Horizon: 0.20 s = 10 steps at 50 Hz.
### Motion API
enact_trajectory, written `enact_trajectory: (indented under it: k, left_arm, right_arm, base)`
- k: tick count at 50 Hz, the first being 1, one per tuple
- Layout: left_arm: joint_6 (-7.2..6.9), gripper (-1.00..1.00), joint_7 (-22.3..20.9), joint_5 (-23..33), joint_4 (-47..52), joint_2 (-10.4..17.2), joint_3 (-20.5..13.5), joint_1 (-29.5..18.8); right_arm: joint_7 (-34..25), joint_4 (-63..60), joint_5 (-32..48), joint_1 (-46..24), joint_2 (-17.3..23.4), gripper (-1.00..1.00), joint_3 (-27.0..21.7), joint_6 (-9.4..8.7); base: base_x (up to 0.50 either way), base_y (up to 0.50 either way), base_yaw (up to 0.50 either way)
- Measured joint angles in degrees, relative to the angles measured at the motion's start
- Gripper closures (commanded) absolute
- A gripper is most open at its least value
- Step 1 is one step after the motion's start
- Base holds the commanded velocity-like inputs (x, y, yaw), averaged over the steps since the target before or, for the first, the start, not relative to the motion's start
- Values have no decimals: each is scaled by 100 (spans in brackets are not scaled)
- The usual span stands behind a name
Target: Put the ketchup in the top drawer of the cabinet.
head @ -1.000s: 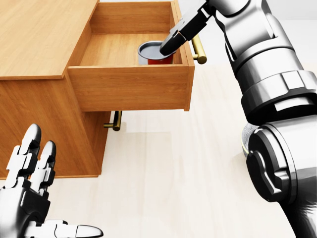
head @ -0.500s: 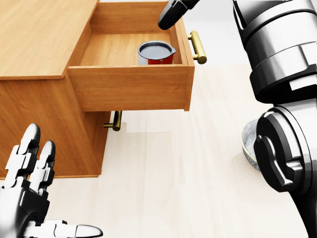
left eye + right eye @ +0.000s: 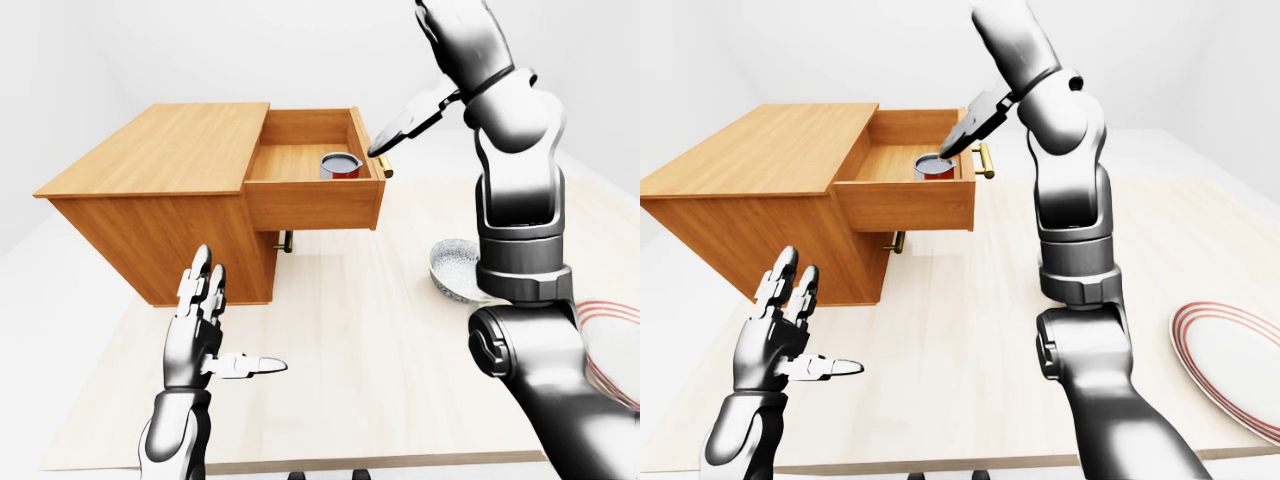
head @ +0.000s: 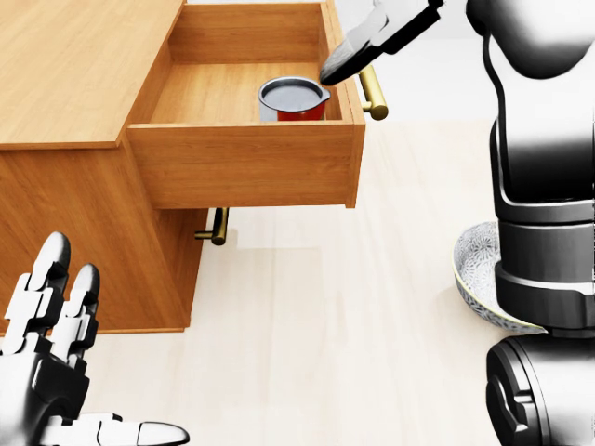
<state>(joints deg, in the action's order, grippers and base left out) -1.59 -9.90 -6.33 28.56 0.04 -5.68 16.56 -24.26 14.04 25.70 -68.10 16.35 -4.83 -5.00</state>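
Left hand (image 3: 205, 325) hovers low over the desk (image 3: 350, 340), fingers spread and thumb out, holding nothing, with bare wood all round it. Up to its right stands the cabinet (image 3: 160, 200), its top drawer (image 3: 310, 195) pulled out so it overhangs the desk; a second brass handle (image 4: 217, 226) shows just beneath it. Inside the drawer, near the handle end and close to the near wall, sits the ketchup (image 4: 293, 98): a short red can with a dark grey top and pale rim, upright, the floor of the drawer to its left clear. Right hand (image 4: 376, 37) is empty, fingers extended, hanging above the drawer's right rim beside the brass handle (image 4: 373, 91). Half a second ago its fingertip was higher and further left, over the far rim; since then the forearm has swung upright, uncovering a patterned bowl (image 4: 474, 269). A red-ringed plate (image 3: 1230, 365) lies at the far right.
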Motion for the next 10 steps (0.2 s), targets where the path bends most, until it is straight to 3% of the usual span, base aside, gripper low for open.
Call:
enact_trajectory:
  k: [10]
  left_arm:
    - [-23,-100,13,51,44,-6,72,32]
  right_arm:
    - [713,-1951,-560,2091,-400,-100,7,0]
  base:
    - [0,0,0]
